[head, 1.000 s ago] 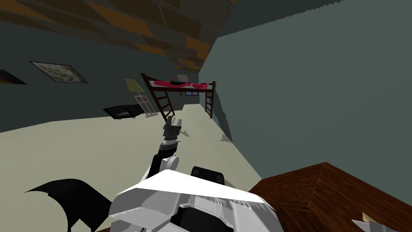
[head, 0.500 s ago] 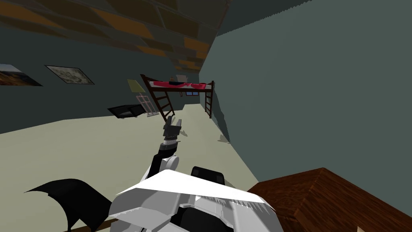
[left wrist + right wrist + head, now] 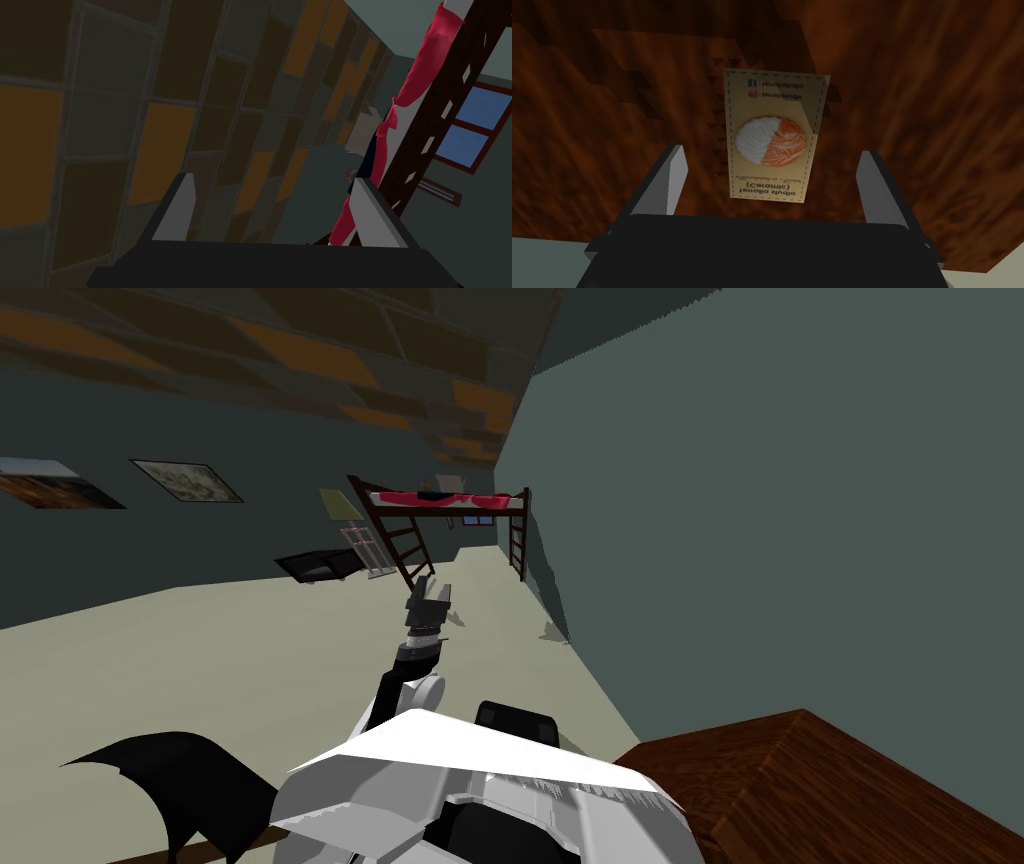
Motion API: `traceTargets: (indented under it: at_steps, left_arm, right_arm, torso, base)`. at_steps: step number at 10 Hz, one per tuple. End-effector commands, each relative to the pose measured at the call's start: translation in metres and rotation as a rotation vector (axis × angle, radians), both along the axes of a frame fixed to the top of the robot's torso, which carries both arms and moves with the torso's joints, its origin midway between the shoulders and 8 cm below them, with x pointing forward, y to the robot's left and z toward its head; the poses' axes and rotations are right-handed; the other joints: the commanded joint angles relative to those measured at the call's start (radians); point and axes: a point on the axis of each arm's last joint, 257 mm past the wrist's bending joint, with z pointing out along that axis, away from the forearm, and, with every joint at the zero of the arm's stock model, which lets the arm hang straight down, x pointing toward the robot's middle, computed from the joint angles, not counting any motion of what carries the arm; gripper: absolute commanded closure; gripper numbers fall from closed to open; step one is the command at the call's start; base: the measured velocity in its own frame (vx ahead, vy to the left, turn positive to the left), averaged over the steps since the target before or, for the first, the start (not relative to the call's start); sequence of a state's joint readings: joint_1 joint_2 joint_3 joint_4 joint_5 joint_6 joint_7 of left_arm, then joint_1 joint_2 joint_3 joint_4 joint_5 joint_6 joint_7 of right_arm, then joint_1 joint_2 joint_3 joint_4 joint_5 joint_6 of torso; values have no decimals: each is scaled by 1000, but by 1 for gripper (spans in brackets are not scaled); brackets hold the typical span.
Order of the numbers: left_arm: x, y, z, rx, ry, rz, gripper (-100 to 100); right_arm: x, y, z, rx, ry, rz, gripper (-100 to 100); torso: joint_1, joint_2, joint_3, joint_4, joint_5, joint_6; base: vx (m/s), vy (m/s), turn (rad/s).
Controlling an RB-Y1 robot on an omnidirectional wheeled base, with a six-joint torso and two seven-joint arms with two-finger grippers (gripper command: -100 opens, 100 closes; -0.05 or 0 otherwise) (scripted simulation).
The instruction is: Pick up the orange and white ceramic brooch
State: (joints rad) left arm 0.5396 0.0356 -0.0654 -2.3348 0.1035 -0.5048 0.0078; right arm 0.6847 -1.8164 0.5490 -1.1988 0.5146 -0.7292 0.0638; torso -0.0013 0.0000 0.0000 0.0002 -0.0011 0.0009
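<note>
Brooch [image 3: 769, 141], half orange, half white, on its tan card [image 3: 772, 107], lies flat on the brown worktop [image 3: 937, 125] ahead of the right gripper [image 3: 772, 152], fingers spread; likely light, stiff and brittle, best pinched across the card's long edges.

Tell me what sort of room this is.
Probably a bedroom: a loft bed with red bedding and ladders stands at the far wall, a window beneath it, framed pictures on the wall.

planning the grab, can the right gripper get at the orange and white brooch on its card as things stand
Probably yes. The right gripper is open, and the round orange and white brooch on its tan card lies on the brown wooden surface, centred between its fingers, with nothing in between.
</note>
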Motion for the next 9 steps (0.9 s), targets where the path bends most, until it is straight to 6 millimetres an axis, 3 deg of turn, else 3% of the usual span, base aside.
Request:
traceTargets:
  at_steps: [1, 3, 4, 5, 9]
  left_arm:
    - [0, 0, 0, 0, 0, 0, 0]
    - [0, 0, 0, 0, 0, 0, 0]
    - [0, 0, 0, 0, 0, 0, 0]
    - [0, 0, 0, 0, 0, 0, 0]
    - [0, 0, 0, 0, 0, 0, 0]
  right_arm:
    - [-10, 0, -9, -1, 0, -10, -100]
    - [-22, 0, -21, -2, 0, -23, -100]
    - [-17, 2, -18, 0, 1, -20, -100]
    - [-18, 2, -19, -1, 0, -19, 100]
    - [-18, 2, -19, -1, 0, -20, 100]
  torso:
    - [0, 0, 0, 0, 0, 0]
    - [2, -1, -1, 0, 0, 0]
    - [2, -1, -1, 0, 0, 0]
    - [2, -1, 0, 0, 1, 0]
    - [2, 0, 0, 0, 1, 0]
  base:
    - [13, -6, 66]
    - [23, 0, 83]
    - [9, 0, 9]
    - [0, 0, 0]
    - [0, 0, 0]
